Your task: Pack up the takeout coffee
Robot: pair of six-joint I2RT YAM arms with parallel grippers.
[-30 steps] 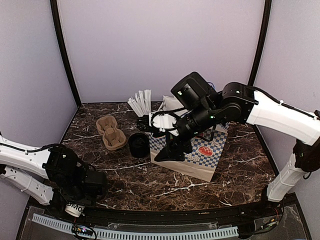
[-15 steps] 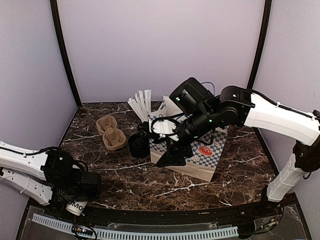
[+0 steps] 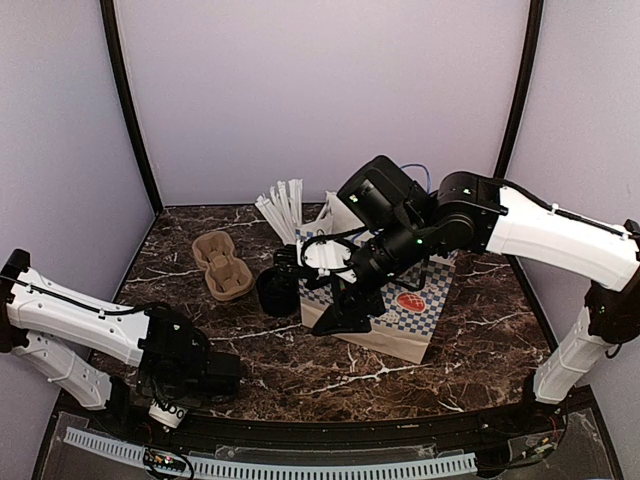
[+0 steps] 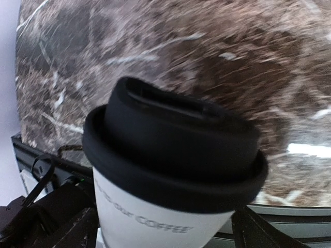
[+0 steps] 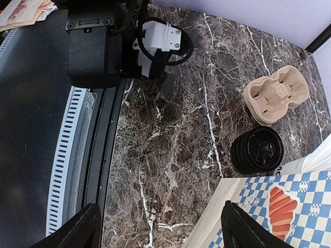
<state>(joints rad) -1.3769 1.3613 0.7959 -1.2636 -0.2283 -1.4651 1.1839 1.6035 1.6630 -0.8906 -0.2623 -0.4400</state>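
The takeout coffee [image 4: 155,217] is a white paper cup with dark lettering and a black lid [image 4: 170,150]. It sits tilted between the fingers of my left gripper [image 4: 163,235], which is shut on the cup's body. From above, the cup's white base [image 3: 165,413] pokes out under my left gripper [image 3: 205,375] at the table's near edge. My right gripper [image 5: 160,227] is open and holds nothing. It hangs over the left edge of the checked paper bag [image 3: 400,310] in the top view.
A stack of black lids [image 3: 277,288] stands just left of the bag [image 5: 289,206]. The brown pulp carrier [image 3: 222,265] lies further left, and a cup of white straws [image 3: 283,205] stands behind. The black rail [image 3: 300,440] runs along the near edge.
My left arm has swung right and raised its elbow, carrying the cup along the near edge. My right arm dropped slightly toward the bag, then held still.
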